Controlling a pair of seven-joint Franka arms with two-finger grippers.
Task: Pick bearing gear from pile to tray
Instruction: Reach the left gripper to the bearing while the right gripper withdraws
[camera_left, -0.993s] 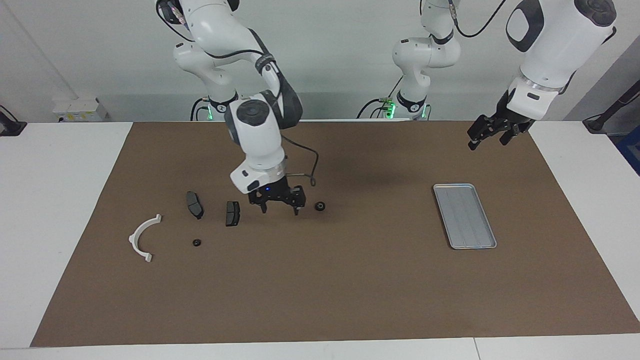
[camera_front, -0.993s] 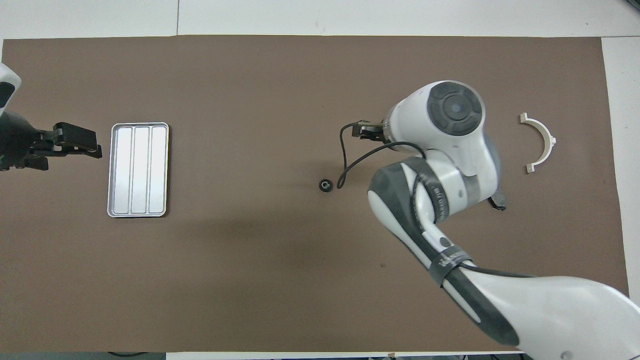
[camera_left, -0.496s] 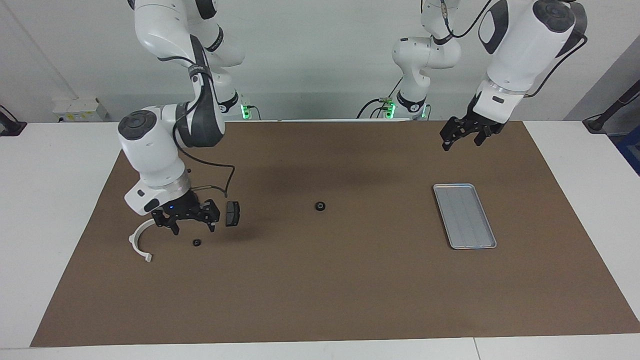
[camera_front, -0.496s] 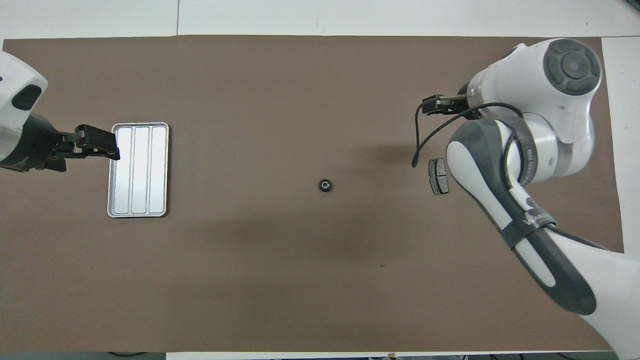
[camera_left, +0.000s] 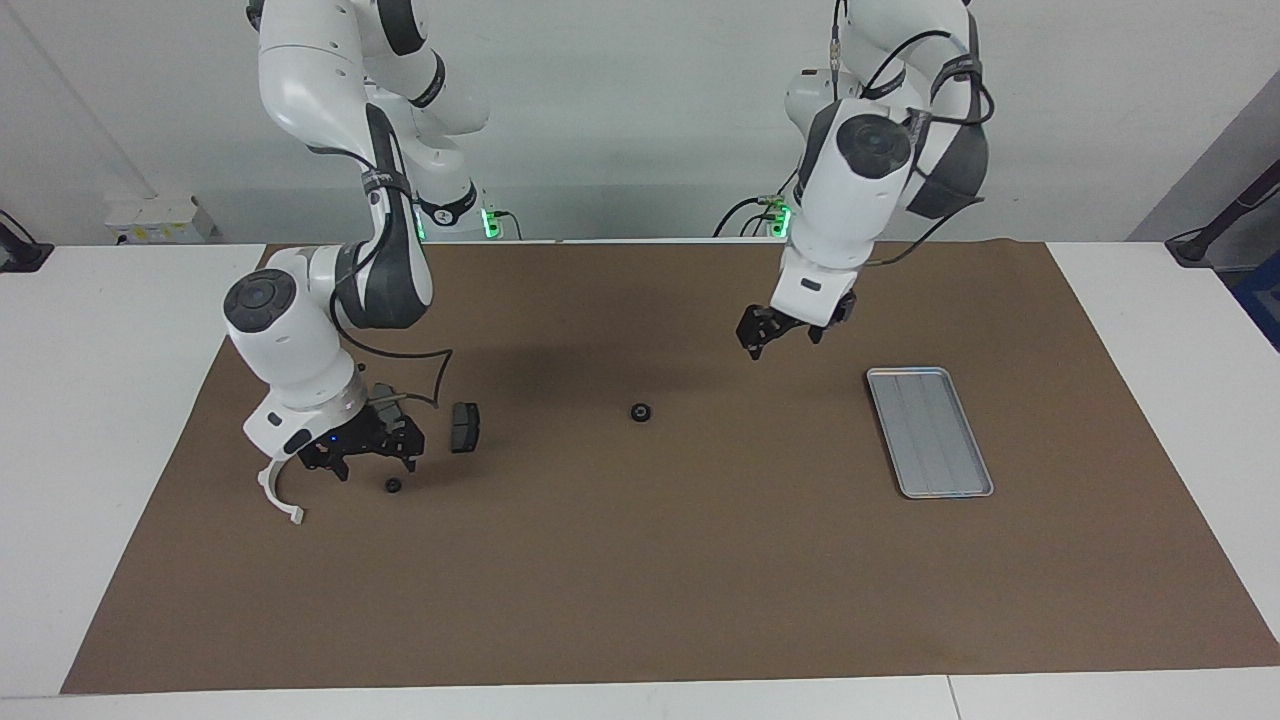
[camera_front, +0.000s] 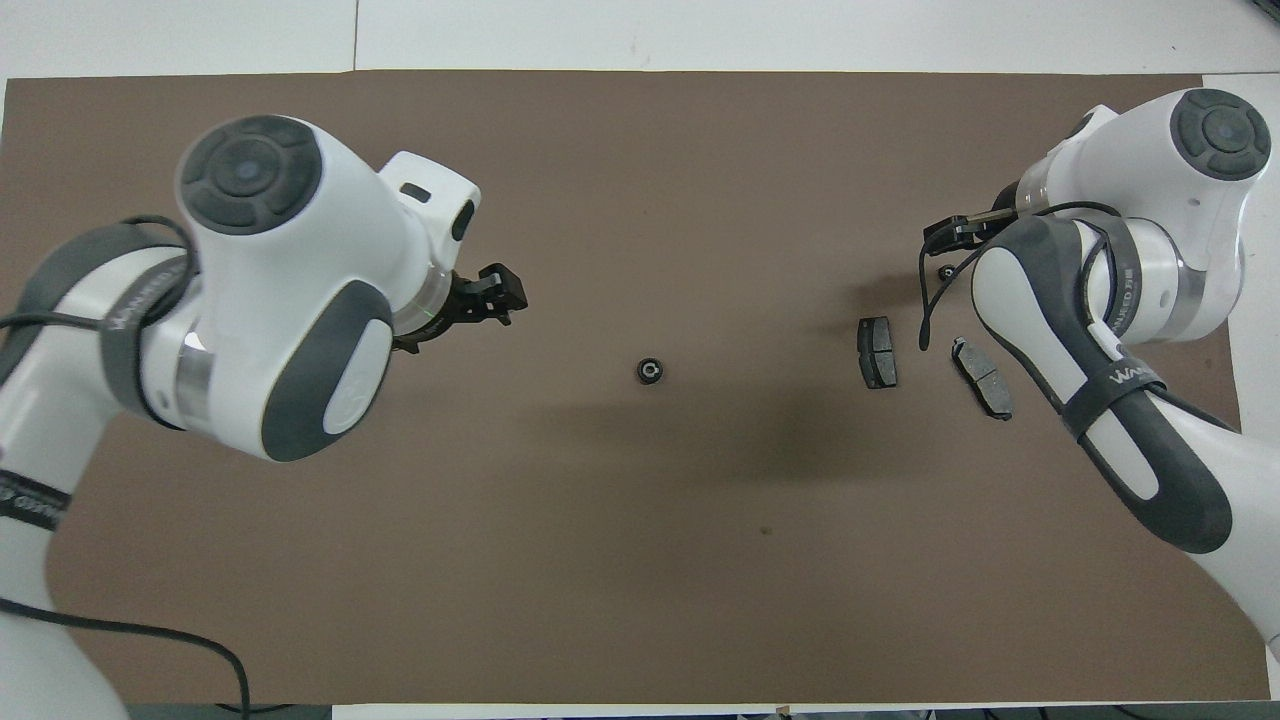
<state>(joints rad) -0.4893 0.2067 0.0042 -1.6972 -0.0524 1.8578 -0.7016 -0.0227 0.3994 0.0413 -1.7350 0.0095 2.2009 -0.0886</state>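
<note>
The right gripper (camera_left: 362, 452) hangs low over the pile, fingers spread and empty, the white arc (camera_left: 279, 492) at its outer side. One gear (camera_left: 393, 485) lies just beside its fingertips, farther from the robots. A brake pad (camera_left: 464, 427) sits toward the table's middle. A second gear (camera_left: 640, 412) lies alone mid-table. The left gripper (camera_left: 778, 331) hovers between that gear and the tray (camera_left: 930, 432), spread and empty, nothing in its way

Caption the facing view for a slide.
Right gripper low over the pile's small black round gear; left gripper raised between another gear and the ribbed silver-grey tray.
</note>
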